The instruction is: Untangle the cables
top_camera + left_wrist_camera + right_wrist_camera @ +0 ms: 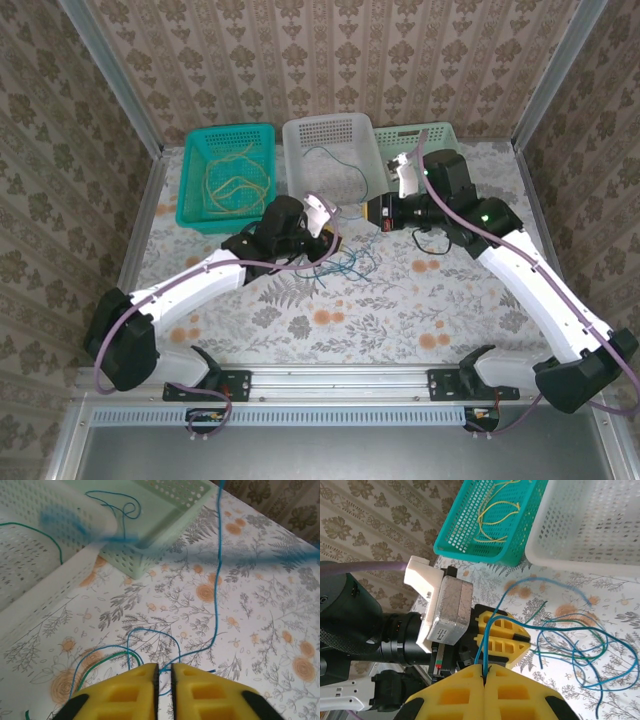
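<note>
Here we are mid-sort: the yellow cables (232,185) lie in the teal basket (190,190), one thin dark strand sits in the white basket (295,160), and the blue and green tangle (345,265) sprawls on the desk (330,330) between the two arms. The right tool (484,680) has its jaws pressed together on a blue cable (489,624), which rises from the seam and arcs away over the knot. The left tool (165,677) hangs well above the loops, jaws drawn almost together with a thin slit between; blue strands run right up to its tips, but I can't tell whether one is caught. So the step in hand looks like pulling one blue strand free. To my eye the next move calls for a firm pinch on the left, then a slow drawing apart, so the loops slip rather than cinch. The right arm covers much of the pale green basket (400,132), the crossings within the knot are too fine to read, and a blue strand close to the left wrist camera is smeared.
</note>
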Controlling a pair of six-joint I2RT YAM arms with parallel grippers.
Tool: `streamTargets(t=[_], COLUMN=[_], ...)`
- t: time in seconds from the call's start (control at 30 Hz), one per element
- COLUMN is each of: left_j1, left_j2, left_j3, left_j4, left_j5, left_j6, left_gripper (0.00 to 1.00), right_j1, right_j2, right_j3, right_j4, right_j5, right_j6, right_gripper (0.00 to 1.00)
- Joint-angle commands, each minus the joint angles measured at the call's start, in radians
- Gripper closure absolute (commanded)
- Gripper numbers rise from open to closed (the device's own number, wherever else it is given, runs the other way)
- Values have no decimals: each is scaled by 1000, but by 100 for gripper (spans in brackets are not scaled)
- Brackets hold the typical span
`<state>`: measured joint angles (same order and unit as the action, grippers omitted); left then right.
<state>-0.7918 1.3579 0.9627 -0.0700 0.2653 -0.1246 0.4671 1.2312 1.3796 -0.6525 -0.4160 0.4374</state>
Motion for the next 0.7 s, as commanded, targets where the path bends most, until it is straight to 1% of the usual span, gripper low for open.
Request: streamTargets(t=[0.0, 0.07, 0.1, 0.2, 0.27, 0.43, 0.5, 0.57, 0.67], left_j1=[-7, -6, -6, -5, -6, -9, -10, -10, -11], left_j2=[-61, -83, -97, -124, -128, -113, -114, -120, -131], left_j3=[-9, -35, -51, -91, -101, -115, -120, -122, -132], left_j4=[23, 42, 57, 84, 82, 102, 115, 119, 113], left_j5=[-57, -84, -99, -118, -110, -86, -89, -92, -101], left_j6=[-6, -20, -29, -41, -45, -77, -84, -84, -76], left_gripper=[72, 54, 48, 40, 39, 36, 36, 36, 36], right_j1=[-18, -24, -28, -36, -42, -58, -75, -107, -181], right_j2=[-50, -63, -66, -76, -90, -134, -137, -142, -132], right_j3=[53, 86, 110, 155, 143, -27, -66, -61, 6], right_j4=[-40, -40, -39, -11, 49, 344, 415, 427, 350], right_j5=[45, 59, 68, 73, 91, 120, 115, 120, 142], right_j6=[-29, -29, -24, 23, 101, 438, 533, 550, 490], right_gripper=[100, 100, 100, 100, 100, 100, 100, 100, 100])
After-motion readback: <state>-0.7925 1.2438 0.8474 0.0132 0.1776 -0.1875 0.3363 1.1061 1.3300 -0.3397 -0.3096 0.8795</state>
